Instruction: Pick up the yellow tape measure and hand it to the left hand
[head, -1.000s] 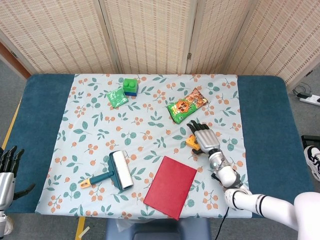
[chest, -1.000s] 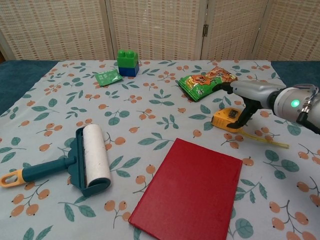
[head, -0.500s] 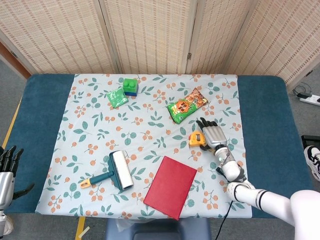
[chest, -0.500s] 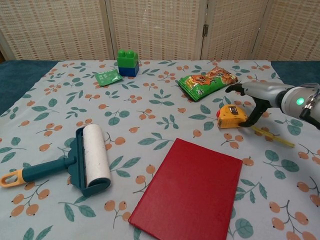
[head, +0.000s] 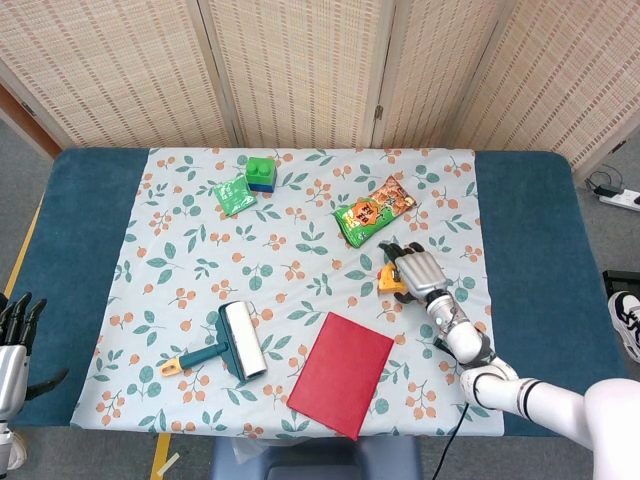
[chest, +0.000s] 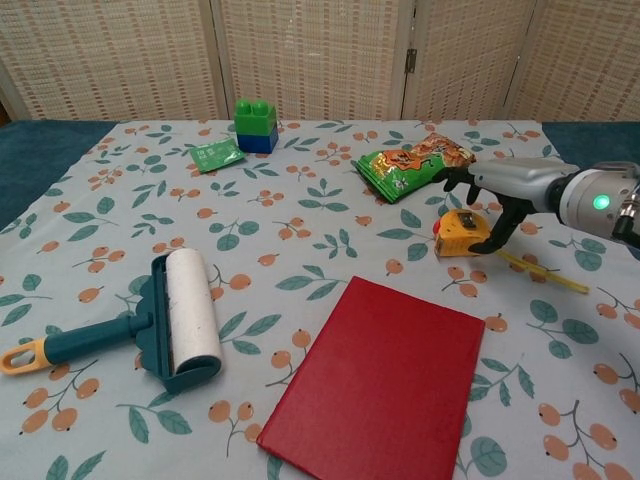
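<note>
Closing fully on the yellow plastic tape measure (chest: 462, 232) is advised: right hand (chest: 492, 196) arches over it, fingers apart, grip unconfirmed.

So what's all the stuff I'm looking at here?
Tape measure: one, yellow, right side, strip pulled out.
Snack bag: one, green and orange, just behind the tape measure.
Book: one, red, front centre.
Lint roller: one, teal with white roll, front left.
Block: one, green on blue, far side.
Packet: one, green, beside the block.
Tablecloth: one, floral.
Right hand: arched over the tape measure.
Left hand: at table's left edge, holds nothing.
</note>
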